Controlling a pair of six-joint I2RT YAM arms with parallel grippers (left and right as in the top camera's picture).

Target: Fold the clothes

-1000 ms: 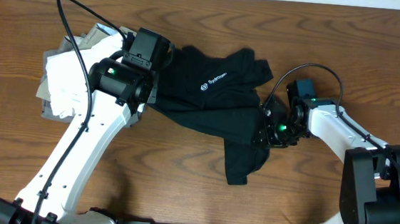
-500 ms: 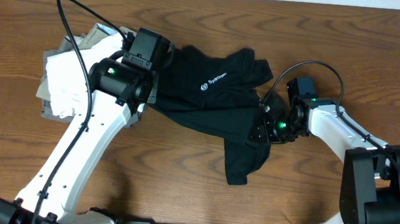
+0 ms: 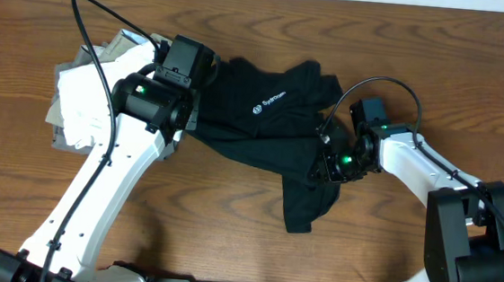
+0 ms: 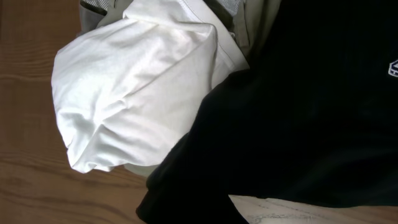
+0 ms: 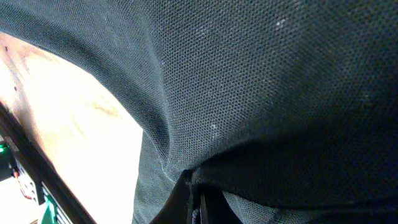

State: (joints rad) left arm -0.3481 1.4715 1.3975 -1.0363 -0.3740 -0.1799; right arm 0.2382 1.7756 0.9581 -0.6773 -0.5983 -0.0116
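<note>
My right end effector (image 3: 324,165) is pinched shut on the black T-shirt (image 3: 253,128) at its right edge, with the shirt's length stretching away toward the frame's upper left.

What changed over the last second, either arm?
The right gripper edged left, further onto the black T-shirt, and closed, pinching a fold of its fabric. The left arm, the shirt's lay and the white garment stayed as they were.
</note>
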